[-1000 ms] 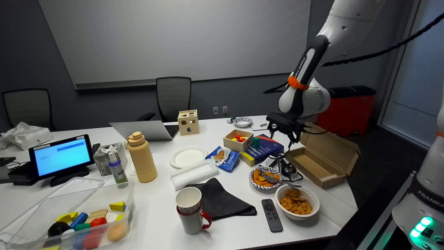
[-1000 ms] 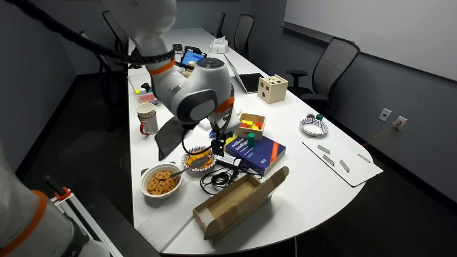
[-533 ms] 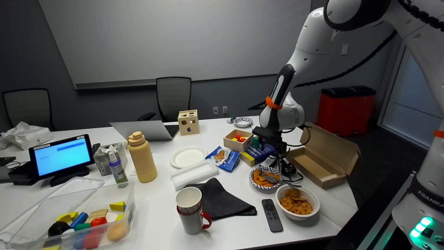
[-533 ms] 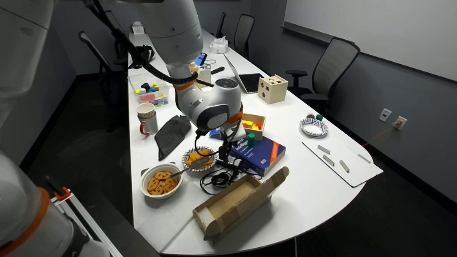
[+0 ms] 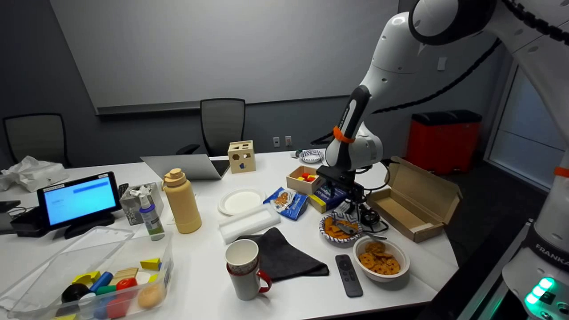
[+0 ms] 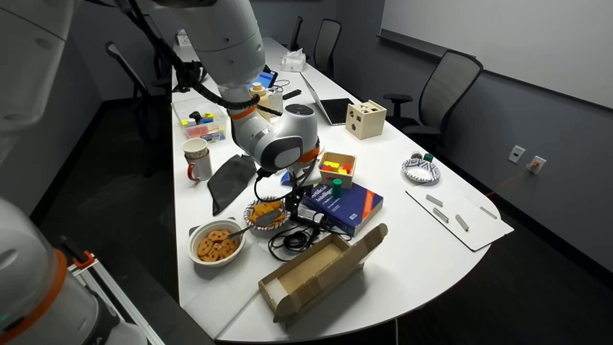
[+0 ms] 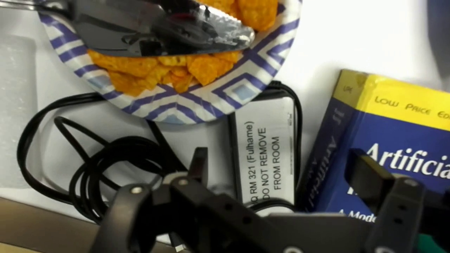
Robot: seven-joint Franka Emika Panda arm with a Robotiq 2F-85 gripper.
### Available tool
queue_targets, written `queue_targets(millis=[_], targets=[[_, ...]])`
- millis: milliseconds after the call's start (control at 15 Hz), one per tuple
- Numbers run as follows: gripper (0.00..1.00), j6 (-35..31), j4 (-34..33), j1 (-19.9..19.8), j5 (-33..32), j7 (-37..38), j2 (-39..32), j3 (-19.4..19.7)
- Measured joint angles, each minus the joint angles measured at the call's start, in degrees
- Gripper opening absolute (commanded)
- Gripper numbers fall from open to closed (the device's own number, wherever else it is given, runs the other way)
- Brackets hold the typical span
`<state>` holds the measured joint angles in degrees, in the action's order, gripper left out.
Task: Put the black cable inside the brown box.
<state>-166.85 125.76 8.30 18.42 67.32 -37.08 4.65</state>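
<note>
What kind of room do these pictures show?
Most likely an office meeting room: a long white table with office chairs along both sides, and what looks like a large whiteboard.

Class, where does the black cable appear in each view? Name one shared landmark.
In an exterior view: the black cable is coiled right of and below centre, left of the brown box.
In an exterior view: the coil lies below centre, slightly left.
Wrist view: the coil sits lower left, partly hidden by the gripper.
Shared landmark: the patterned bowl of orange chips.
</note>
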Motion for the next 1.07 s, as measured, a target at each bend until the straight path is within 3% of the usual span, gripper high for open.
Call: queue_targets(millis=[1067], targets=[[1.00,0.4,-0.6,1.8,-0.1,1.1,-3.6,1.2]])
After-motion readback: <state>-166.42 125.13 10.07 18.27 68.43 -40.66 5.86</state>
